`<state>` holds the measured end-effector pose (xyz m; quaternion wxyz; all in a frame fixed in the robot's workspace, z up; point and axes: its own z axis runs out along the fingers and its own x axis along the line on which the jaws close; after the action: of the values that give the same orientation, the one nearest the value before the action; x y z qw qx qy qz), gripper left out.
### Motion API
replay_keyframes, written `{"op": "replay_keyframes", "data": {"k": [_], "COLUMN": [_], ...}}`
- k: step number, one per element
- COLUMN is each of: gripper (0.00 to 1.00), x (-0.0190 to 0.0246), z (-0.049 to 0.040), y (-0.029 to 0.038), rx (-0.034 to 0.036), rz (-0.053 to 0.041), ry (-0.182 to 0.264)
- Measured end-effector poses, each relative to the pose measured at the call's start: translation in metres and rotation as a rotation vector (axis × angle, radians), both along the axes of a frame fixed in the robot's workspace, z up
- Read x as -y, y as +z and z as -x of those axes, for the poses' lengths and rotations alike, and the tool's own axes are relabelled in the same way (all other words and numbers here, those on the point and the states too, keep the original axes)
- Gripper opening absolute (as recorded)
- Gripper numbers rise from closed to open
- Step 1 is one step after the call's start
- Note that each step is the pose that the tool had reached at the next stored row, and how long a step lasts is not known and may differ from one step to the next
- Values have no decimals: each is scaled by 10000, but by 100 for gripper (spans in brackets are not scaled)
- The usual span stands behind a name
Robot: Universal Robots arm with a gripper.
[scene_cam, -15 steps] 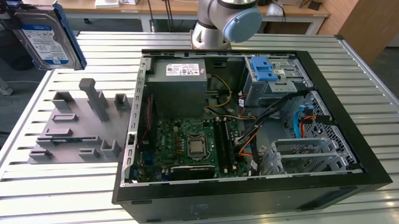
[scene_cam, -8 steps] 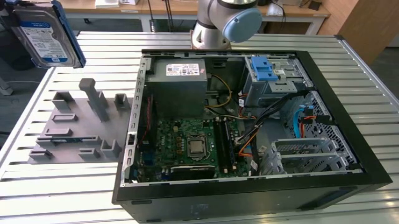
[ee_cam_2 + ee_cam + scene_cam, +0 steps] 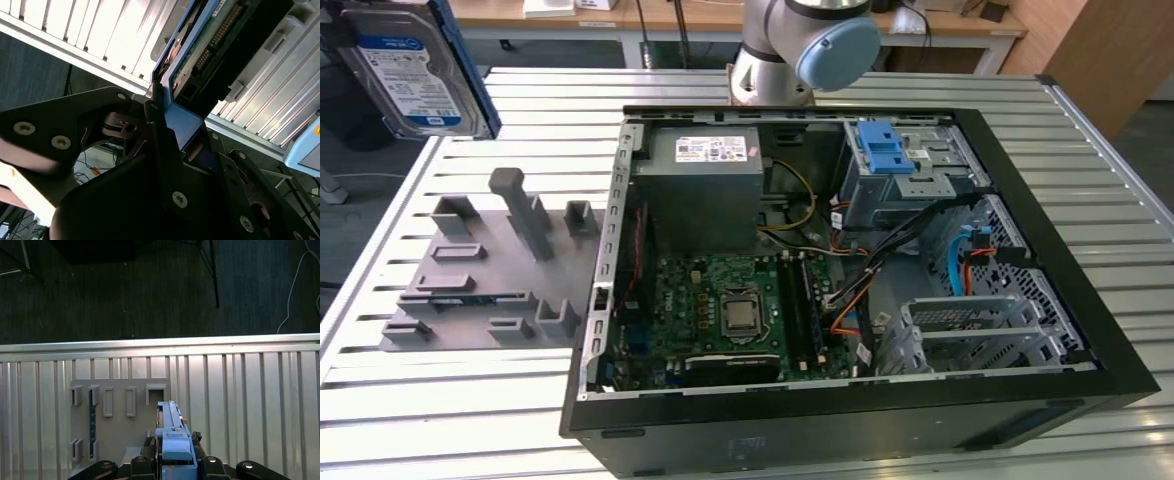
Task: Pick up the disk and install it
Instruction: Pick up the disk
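Note:
The disk (image 3: 407, 70), a silver drive with a white-and-blue label and a blue frame, hangs in the air at the exterior view's upper left, above the table's far corner. In the first wrist view the disk (image 3: 172, 437) appears edge-on, its blue frame clamped between my gripper's (image 3: 172, 462) black fingers. The second wrist view shows the gripper (image 3: 167, 125) shut on the blue frame, with the disk's (image 3: 210, 55) circuit board and connector side beyond it.
The open computer case (image 3: 1067, 250) lies on the slatted metal table (image 3: 467, 400). Inside it are a grey power supply (image 3: 707, 190), a motherboard (image 3: 734, 310) and a blue bracket (image 3: 887, 150) on the drive cage. A grey slotted fixture (image 3: 494, 270) lies beside the case.

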<state>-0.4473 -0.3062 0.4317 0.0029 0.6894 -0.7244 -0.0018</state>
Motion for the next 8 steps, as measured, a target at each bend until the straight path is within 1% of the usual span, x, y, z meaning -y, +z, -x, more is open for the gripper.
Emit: {"op": "replay_keyframes", "data": {"k": [8], "gripper": [37], "x": [-14], "z": [0], "y": [95], "rx": [1], "rz": [2], "ry": [1]}}
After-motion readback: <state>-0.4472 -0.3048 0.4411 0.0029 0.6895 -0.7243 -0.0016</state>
